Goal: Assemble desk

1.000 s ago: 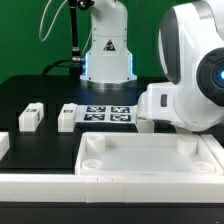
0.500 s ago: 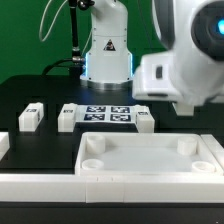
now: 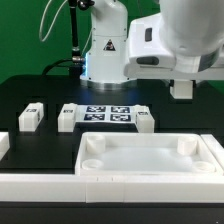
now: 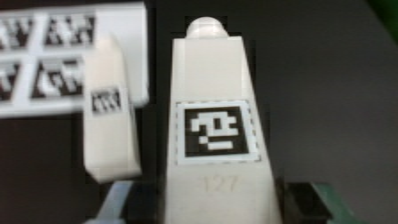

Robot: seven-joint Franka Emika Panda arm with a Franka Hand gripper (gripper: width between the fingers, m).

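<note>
Seemed barely begun: held one leg (image 3: 182, 89) pinched in the gripper (image 4: 214, 198) at upper right of the exterior view, well apart from the tabletop (image 3: 150, 160) at lower centre, its visible sockets (image 3: 92, 146) bare (other legs (image 3: 68, 117) loose beside the marker board (image 3: 108, 114)).

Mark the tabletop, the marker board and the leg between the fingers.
tabletop (image 3: 150, 160): exterior view, bare inner floor.
marker board (image 3: 108, 115): exterior view, middle between tags.
leg (image 4: 217, 75): wrist view, face above its tag.

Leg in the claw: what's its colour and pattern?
White leg, black-and-white square tag; clearest in wrist view.
</note>
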